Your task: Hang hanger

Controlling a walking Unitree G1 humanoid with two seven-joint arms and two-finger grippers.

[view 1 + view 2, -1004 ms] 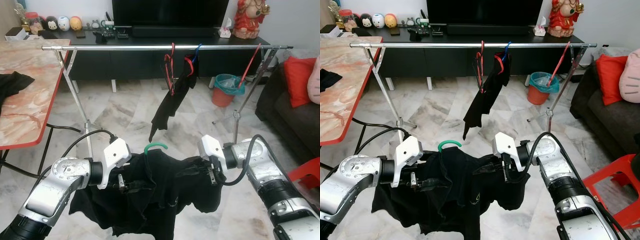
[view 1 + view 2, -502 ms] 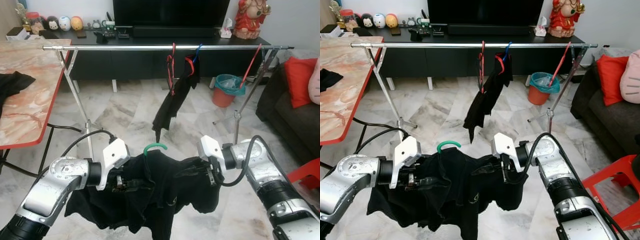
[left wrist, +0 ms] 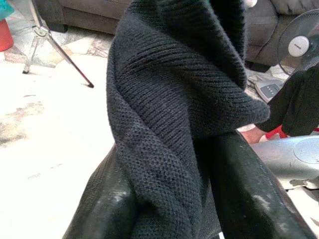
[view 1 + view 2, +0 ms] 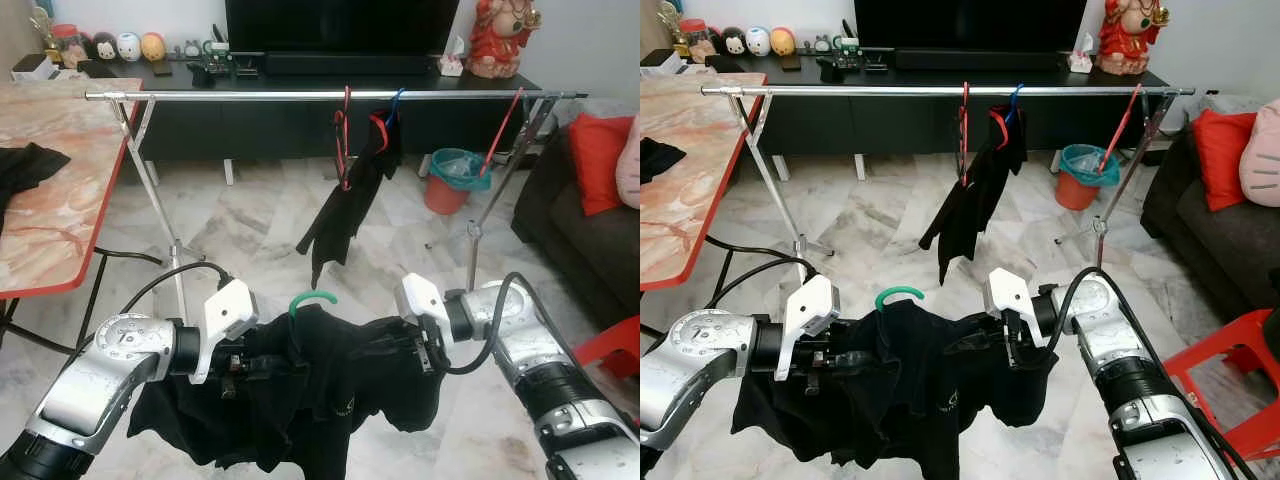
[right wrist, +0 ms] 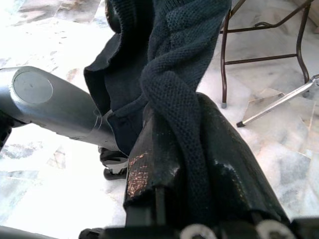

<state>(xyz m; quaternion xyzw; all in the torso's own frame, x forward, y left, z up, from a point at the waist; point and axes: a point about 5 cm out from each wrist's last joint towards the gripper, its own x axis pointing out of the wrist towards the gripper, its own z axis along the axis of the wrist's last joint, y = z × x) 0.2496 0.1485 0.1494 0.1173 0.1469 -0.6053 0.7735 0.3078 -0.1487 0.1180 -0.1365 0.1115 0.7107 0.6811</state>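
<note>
Black knit fabric is pinched between the fingers of both grippers: the left gripper (image 4: pixel 240 362) is clamped on one shoulder of the black garment (image 4: pixel 320 390), and the right gripper (image 4: pixel 425 345) is clamped on the other, as both wrist views show cloth squeezed between the black fingers (image 5: pixel 164 164). The garment is spread between them at low height, well short of the rail, with the green hanger hook (image 4: pixel 312 298) poking up from its collar. Ahead, the silver clothes rail (image 4: pixel 250 96) carries another dark garment (image 4: pixel 345 195) on red and blue hangers near its middle.

The step in hand looks like a steady hold before the carry: the loaded hanger is held up but not yet hung. The next move likely calls for closing on the rail, raising both arms evenly until the hook clears the bar, then lowering it onto a free stretch beside the hanging clothes, keeping the hook upright
</note>
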